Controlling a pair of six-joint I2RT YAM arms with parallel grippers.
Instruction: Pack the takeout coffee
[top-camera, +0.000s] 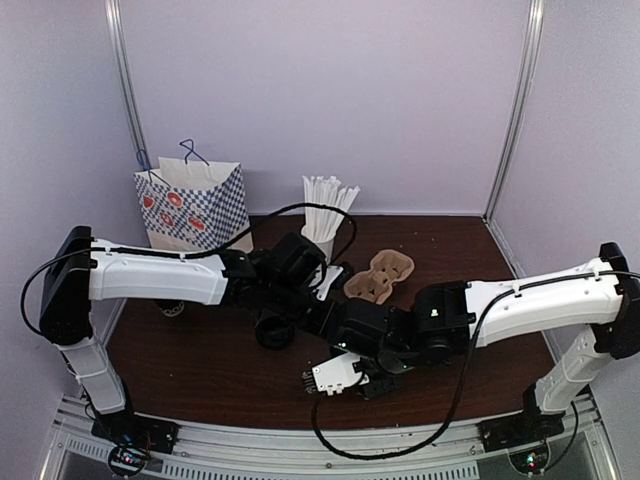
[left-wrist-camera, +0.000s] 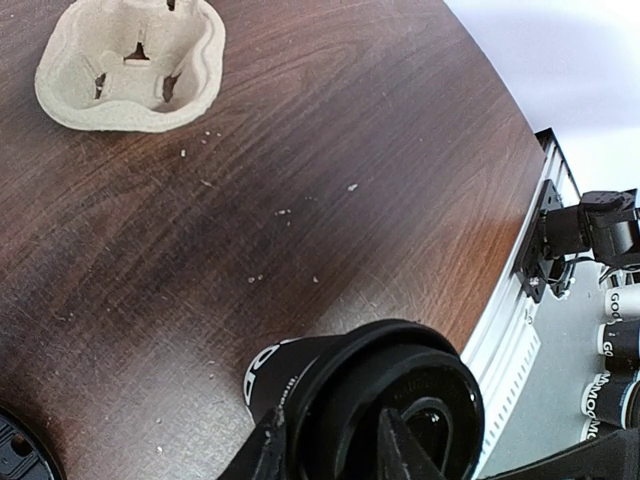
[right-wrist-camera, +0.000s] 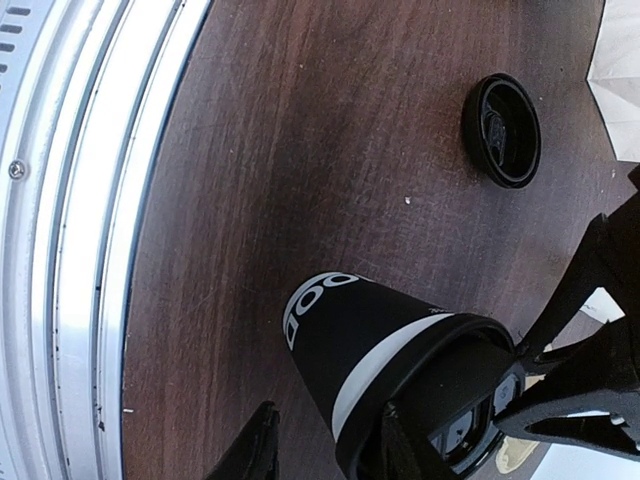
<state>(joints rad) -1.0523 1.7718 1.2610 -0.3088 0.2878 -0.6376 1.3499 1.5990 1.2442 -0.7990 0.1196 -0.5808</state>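
Note:
The takeout coffee (left-wrist-camera: 285, 375) (right-wrist-camera: 350, 330) is a black cup with white lettering, standing on the dark wooden table. Its black lid (left-wrist-camera: 420, 390) (right-wrist-camera: 470, 330) sits on top. In the right wrist view a white band (right-wrist-camera: 385, 365) shows under the lid. My left gripper (left-wrist-camera: 332, 440) comes down on the lid's edge, one finger (left-wrist-camera: 262, 450) against the rim's outside, the other in the lid's hollow. My right gripper (right-wrist-camera: 325, 435) straddles the rim too. Its near finger (right-wrist-camera: 258, 445) stands clear of the cup's wall and the other lies over the lid's edge.
A pulp cup tray (top-camera: 380, 276) (left-wrist-camera: 130, 65) lies right of centre. A chequered paper bag (top-camera: 192, 205) and a white cup of straws (top-camera: 325, 215) stand at the back. A loose black lid (right-wrist-camera: 501, 130) lies beyond the cup. The metal rail (right-wrist-camera: 70, 250) marks the near edge.

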